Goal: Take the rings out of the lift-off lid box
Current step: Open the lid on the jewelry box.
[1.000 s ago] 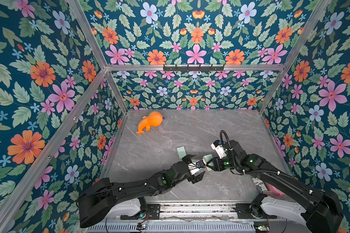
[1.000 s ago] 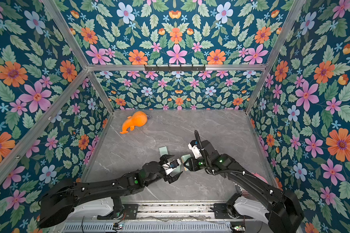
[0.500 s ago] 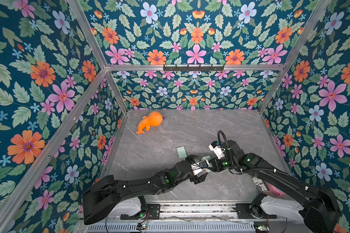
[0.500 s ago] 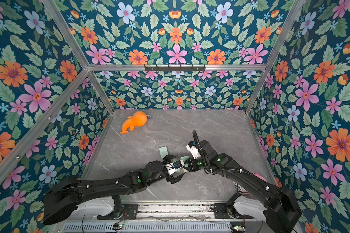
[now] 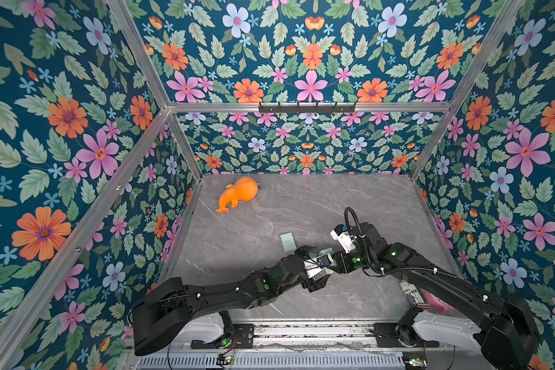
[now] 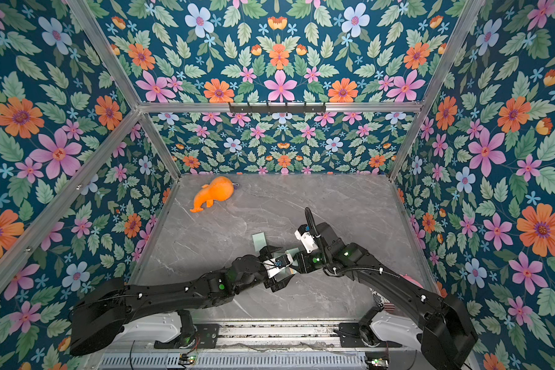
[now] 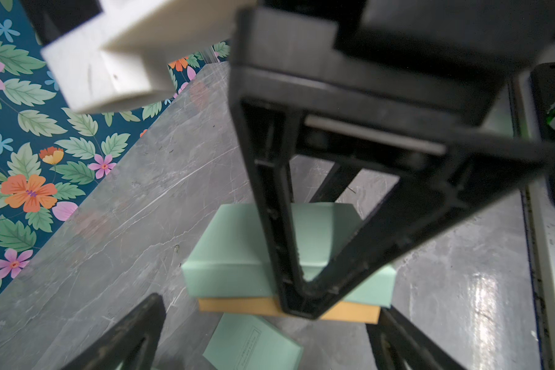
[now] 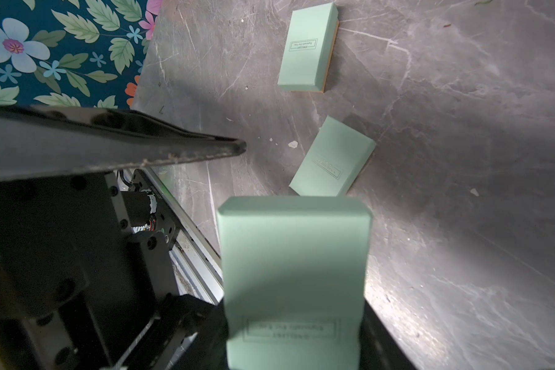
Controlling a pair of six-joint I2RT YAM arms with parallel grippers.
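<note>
Left wrist view shows my right fingers (image 7: 273,224) clenched on the box (image 7: 237,250), its green lid on. My left fingers (image 7: 132,333) are spread wide just beside it, grasping nothing. I can't see the rings. A near box (image 8: 332,157) and a far box (image 8: 308,48) lie on the desk (image 8: 462,128).

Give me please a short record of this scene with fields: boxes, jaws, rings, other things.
held box: mint-green, lid on, clamped between right gripper jaws
left gripper: jaws wide open, close to held box
loose box: closed, lying flat, nearby
second loose box: closed, lying flat, farther off
rings: none visible
orange toy: at the back, far from both arms
</note>
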